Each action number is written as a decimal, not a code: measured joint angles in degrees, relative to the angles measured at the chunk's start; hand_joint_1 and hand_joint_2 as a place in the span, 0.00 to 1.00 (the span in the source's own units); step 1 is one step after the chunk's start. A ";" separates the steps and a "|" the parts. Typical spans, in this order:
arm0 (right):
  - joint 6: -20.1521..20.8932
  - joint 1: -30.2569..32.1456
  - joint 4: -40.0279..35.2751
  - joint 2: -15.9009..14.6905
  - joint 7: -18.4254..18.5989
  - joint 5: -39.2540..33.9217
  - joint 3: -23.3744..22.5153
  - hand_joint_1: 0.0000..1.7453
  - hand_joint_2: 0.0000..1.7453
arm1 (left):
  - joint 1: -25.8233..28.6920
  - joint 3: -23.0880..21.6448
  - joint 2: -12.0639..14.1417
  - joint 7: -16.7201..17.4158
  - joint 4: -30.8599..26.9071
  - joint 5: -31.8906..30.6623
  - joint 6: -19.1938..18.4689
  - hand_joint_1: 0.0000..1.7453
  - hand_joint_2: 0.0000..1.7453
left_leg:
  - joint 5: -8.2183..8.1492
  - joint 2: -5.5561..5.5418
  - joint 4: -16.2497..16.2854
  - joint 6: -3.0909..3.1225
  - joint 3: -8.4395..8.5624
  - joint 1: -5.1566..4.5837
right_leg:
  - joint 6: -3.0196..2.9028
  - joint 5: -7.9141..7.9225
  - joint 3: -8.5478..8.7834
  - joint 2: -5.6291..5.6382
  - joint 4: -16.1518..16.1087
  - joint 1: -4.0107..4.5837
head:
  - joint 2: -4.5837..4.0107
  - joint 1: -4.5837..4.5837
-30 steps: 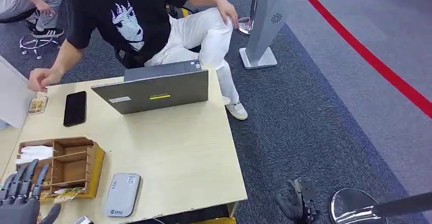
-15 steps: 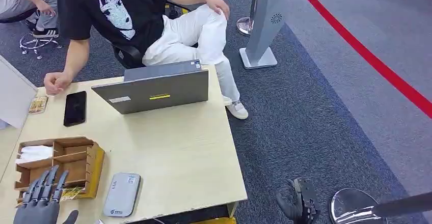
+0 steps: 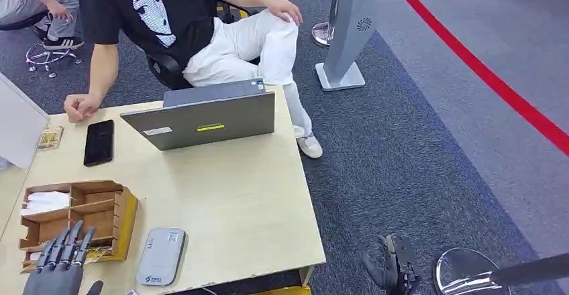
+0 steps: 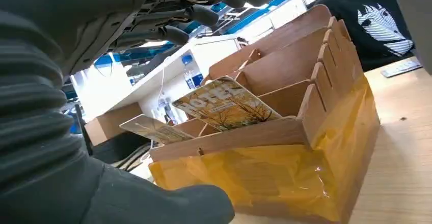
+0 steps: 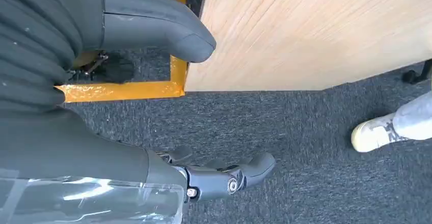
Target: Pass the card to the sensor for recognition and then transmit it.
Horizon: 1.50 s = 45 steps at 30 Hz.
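left hand (image 3: 59, 268) at the near left corner of the table (image 3: 228, 194), fingers (image 4: 188, 15) spread straight and apart, holding nothing, reaching over the near end of the wooden organizer box (image 3: 87, 218). card (image 4: 224, 104) lying tilted in the nearest compartment of that box, printed yellow face up, a second card (image 4: 147, 127) leaning just beside it; in the head view, a sliver of card (image 3: 94, 253) just right of the fingertips, touch or gap cannot be told. right hand (image 3: 390, 269) hanging low beside the near right corner of the table, above the grey carpet (image 3: 416, 141), fingers (image 5: 239, 175) loosely curled, nothing in them. grey sensor (image 3: 161, 256) flat on the table, just right of the box near the near edge. farther back, a grey laptop (image 3: 204, 117) with lid up, a black phone (image 3: 98, 142) to its left, another small card (image 3: 51, 137) at the far left edge. person (image 3: 188, 27) in black shirt and white trousers seated beyond the table, one fist resting on the far left corner.
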 joint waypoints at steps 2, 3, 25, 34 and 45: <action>0.00 -0.01 0.02 0.00 -0.07 0.37 0.04 0.00 1.00 | -0.20 -0.02 0.39 0.72 0.00 -0.28 -1.31 0.00 1.00 | 0.00 0.00 0.00 0.00 0.00 0.00 | 0.00 0.00 0.00 0.00 0.00 0.00 | 0.00 0.02; 0.00 -0.02 0.04 0.00 -0.15 0.81 0.09 0.00 1.00 | -0.27 -0.02 0.59 1.03 0.00 -0.22 -2.29 0.00 1.00 | 0.00 0.00 0.00 0.00 0.00 0.00 | 0.00 0.00 0.00 0.00 0.00 0.00 | 0.00 0.02; 0.00 -0.08 0.46 0.00 -0.79 2.56 0.15 0.00 1.00 | -0.39 -0.07 2.19 1.68 -3.91 0.74 -6.45 0.00 1.00 | 0.00 0.00 0.00 0.00 0.00 0.00 | 0.00 0.00 0.00 0.00 0.00 0.00 | 0.00 0.02; 0.18 -0.11 0.48 0.00 -1.01 4.00 0.20 0.00 1.00 | -0.88 -0.09 3.41 2.36 -3.80 0.59 -7.47 0.00 1.00 | 0.00 -0.01 0.00 0.00 -0.01 0.00 | 0.00 0.00 0.01 -0.01 0.00 0.00 | 0.00 0.00; 0.42 -0.23 0.96 0.00 -1.25 5.07 0.39 0.00 1.00 | -3.64 -0.24 4.26 2.64 -2.29 0.00 -7.98 0.00 1.00 | 0.00 -0.01 0.00 0.00 -0.01 0.00 | 0.00 0.00 0.02 -0.01 0.00 0.00 | 0.00 0.02</action>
